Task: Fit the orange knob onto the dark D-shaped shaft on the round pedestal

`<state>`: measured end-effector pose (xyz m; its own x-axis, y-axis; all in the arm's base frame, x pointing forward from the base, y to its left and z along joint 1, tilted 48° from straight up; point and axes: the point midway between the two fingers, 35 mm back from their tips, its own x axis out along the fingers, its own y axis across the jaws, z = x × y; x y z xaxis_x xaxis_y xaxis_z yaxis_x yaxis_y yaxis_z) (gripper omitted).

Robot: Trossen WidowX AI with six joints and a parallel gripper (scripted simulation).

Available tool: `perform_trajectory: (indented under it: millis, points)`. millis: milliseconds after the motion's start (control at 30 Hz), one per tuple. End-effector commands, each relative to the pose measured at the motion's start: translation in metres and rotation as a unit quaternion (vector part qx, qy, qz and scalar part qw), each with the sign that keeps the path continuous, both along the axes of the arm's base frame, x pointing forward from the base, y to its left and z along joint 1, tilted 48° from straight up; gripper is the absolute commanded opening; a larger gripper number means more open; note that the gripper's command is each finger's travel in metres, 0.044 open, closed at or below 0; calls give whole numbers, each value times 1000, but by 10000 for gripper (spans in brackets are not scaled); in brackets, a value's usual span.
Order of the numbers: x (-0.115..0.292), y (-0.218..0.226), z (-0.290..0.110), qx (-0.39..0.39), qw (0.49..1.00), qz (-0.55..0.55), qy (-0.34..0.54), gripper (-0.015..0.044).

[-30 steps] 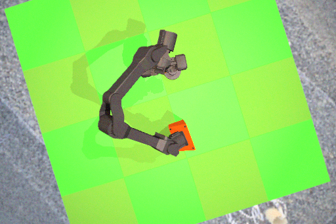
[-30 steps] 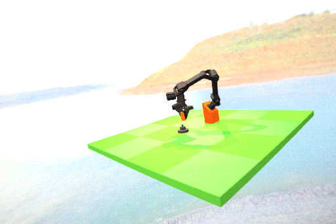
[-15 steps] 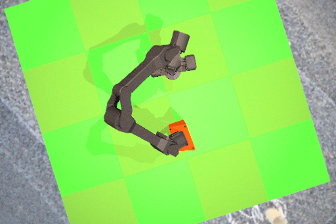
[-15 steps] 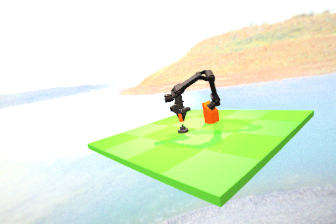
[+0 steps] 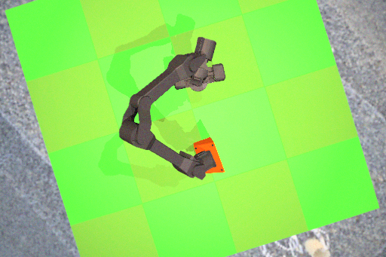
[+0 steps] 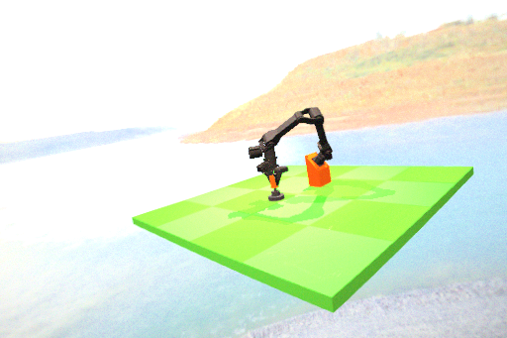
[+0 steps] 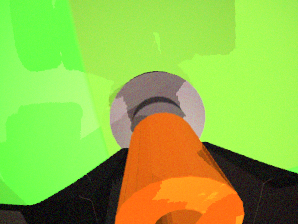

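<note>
The orange knob is a tall, upright-looking cylinder held between the fingers of my gripper. The gripper is shut on it. The round grey pedestal stands on the board directly under the knob. In the exterior view the knob's lower end is at or just above the top of the dark shaft, with the pedestal's base visible below. In the wrist view the knob covers the shaft. I cannot tell whether they touch or whether the flat sides line up. The knob is hidden in the top view.
The arm's base stands at an orange block, apart from the pedestal. The arm bends out and over to the pedestal. The green checkered board lies under everything, and its edges show in the top and exterior views.
</note>
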<state>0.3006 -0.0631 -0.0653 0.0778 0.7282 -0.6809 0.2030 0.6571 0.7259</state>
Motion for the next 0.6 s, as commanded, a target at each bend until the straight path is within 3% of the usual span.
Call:
perform_trajectory:
  millis: [0, 567]
  points:
    - [2, -2, 1, 1, 1000, -2, -2, 0]
    - [-1, 0, 1, 1, 1000, -2, -2, 0]
